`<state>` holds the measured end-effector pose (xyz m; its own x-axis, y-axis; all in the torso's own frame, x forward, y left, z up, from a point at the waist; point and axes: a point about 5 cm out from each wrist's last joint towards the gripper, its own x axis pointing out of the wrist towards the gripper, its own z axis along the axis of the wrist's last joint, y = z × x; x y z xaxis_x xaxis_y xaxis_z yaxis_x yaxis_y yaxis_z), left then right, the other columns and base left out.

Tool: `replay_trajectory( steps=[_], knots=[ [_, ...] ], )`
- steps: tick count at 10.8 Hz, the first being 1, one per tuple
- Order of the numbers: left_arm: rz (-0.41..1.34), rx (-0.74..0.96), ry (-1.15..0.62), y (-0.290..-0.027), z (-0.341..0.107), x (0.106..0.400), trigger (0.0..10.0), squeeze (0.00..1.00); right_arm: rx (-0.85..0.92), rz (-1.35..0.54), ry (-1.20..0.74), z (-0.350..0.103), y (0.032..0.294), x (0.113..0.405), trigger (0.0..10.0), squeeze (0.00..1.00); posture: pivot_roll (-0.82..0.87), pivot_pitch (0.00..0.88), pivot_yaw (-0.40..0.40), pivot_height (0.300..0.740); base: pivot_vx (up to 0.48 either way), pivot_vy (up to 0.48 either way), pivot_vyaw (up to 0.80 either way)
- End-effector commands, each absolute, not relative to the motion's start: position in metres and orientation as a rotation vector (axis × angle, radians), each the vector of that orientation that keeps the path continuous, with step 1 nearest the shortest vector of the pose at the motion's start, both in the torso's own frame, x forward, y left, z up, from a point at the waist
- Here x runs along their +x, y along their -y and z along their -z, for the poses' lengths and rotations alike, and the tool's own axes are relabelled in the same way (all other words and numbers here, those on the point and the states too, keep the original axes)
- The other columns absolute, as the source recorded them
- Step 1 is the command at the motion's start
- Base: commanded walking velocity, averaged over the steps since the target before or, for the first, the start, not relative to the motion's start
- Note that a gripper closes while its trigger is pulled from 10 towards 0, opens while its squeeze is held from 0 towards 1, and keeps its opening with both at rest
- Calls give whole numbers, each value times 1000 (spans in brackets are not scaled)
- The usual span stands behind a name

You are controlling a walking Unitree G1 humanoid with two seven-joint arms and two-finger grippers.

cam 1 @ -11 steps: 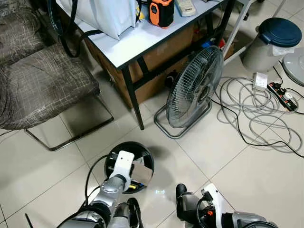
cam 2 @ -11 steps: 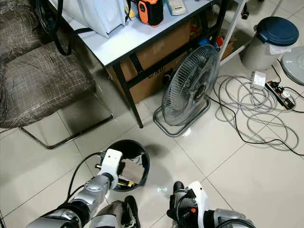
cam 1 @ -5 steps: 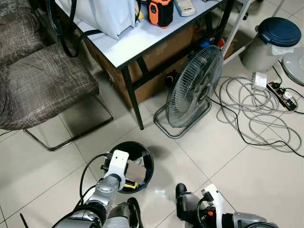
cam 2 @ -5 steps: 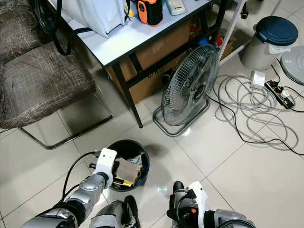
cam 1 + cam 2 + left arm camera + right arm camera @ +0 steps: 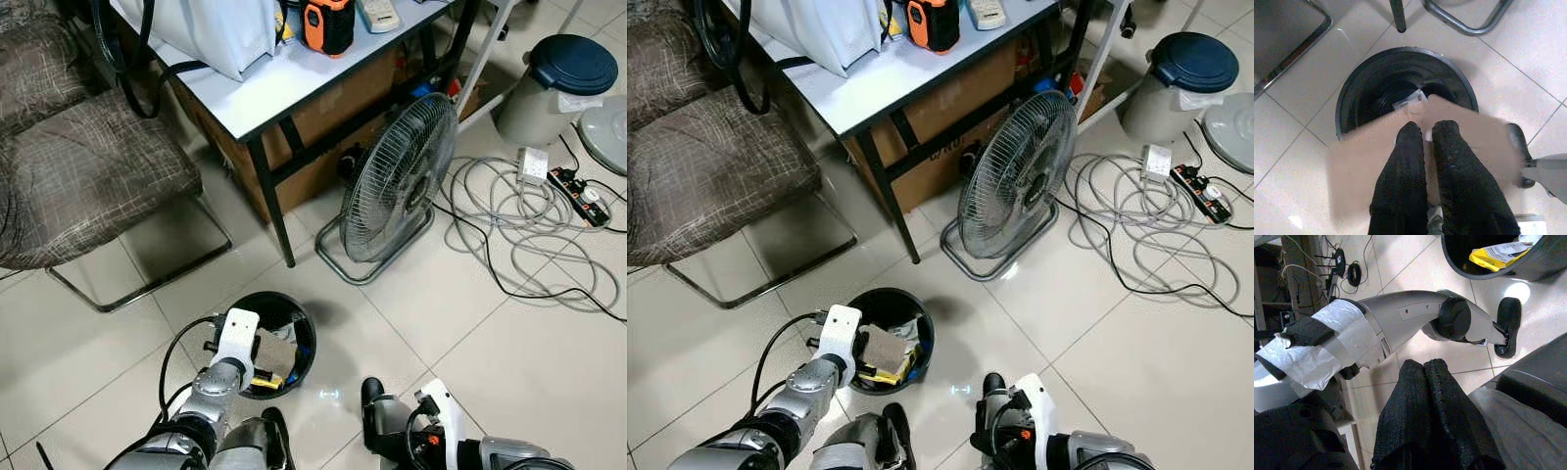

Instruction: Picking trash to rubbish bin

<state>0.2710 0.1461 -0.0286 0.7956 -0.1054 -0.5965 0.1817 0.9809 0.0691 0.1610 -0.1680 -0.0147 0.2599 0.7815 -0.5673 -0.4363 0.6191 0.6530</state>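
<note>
pale glossy floor tiles with dark grout. white-topped table on black legs; standing fan just beside its leg, grey patterned chair on the other side. coiled cables and power strip beyond the fan.

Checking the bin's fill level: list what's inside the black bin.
Inside the black bin: yellow packaging and white paper. The left gripper holds brown cardboard over the opening, hiding the rest.
</note>
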Motion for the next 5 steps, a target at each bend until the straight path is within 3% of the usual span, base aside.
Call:
replay_trajectory(
  steps=[1, 5],
  knots=[
    [131, 123, -689, -150, 40, 258, 10000, 1000, 446, -832, -1131, 32, 170, 134, 10000, 0, -279, 345, 81, 740, 0, 0, 0],
    [128, 129, -689, -149, 40, 258, 10000, 1000, 449, -831, -1131, 35, 171, 131, 10000, 0, -279, 346, 80, 740, 0, 0, 0]
  ],
)
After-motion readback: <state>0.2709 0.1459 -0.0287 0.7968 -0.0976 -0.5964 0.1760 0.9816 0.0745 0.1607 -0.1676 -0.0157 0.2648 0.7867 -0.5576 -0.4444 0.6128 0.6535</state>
